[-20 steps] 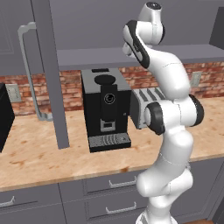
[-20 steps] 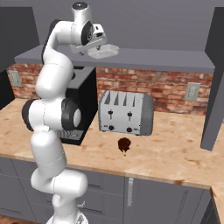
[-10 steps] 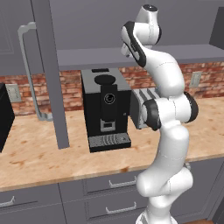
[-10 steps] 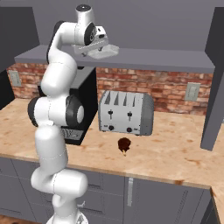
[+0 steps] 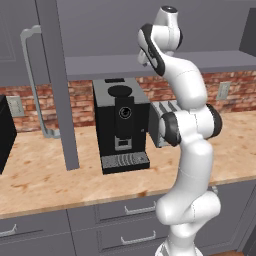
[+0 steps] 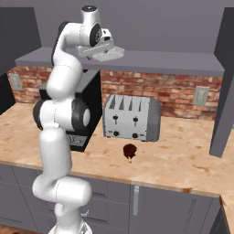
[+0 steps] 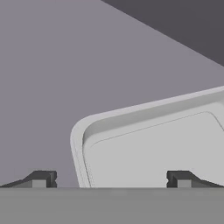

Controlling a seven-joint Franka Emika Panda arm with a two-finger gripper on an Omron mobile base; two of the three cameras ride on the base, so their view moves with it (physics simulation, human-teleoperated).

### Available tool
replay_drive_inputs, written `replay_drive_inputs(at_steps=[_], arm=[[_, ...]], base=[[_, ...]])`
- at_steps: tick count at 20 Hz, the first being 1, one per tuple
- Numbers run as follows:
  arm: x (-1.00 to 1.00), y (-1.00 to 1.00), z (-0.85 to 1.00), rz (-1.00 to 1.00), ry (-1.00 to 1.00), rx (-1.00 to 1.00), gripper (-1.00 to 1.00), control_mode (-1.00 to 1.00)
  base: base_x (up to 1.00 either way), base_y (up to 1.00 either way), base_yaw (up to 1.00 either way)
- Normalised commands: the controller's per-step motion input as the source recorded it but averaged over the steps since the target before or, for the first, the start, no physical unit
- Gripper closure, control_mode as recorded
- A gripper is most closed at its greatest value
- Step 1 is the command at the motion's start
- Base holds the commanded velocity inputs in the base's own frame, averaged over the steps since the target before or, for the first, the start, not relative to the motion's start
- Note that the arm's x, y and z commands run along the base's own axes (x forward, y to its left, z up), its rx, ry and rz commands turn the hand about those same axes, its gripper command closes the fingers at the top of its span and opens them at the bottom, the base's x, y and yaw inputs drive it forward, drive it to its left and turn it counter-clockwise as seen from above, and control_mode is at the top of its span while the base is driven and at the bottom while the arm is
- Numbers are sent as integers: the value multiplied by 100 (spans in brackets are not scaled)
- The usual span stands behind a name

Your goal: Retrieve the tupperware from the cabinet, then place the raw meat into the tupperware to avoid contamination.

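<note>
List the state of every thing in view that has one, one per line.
cabinet: door swung open, shelf exposed.
tupperware: on the cabinet shelf, empty, not gripped.
claw: open, fingertips either side of the tupperware's corner.
raw meat: lying on the counter in front of the toaster.

We see a red brick backsplash [image 6: 173, 93] behind a speckled tan countertop [image 6: 183, 157]. Grey lower drawers [image 5: 125, 210] with short horizontal handles run under the counter edge. Black coffee machine [image 5: 121, 125] stands against the wall, silver toaster [image 6: 131, 118] just beside it. Wall outlet [image 6: 200, 95] sits on the brick right of the toaster. Flat, even light, no hard shadows.
</note>
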Motion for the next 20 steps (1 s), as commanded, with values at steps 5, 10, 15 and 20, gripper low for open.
replay_drive_inputs(at_steps=[5, 10, 15, 20], arm=[[6, 0, -18, 2, 5, 0, 100, -100], [2, 0, -2, 1, 1, 0, 100, -100], [-2, 0, 1, 0, 0, 0, 100, -100], [-18, -6, 21, 1, -1, 0, 100, -100]], base=[[0, 0, 0], [0, 0, 0], [0, 0, 0], [0, 0, 0]])
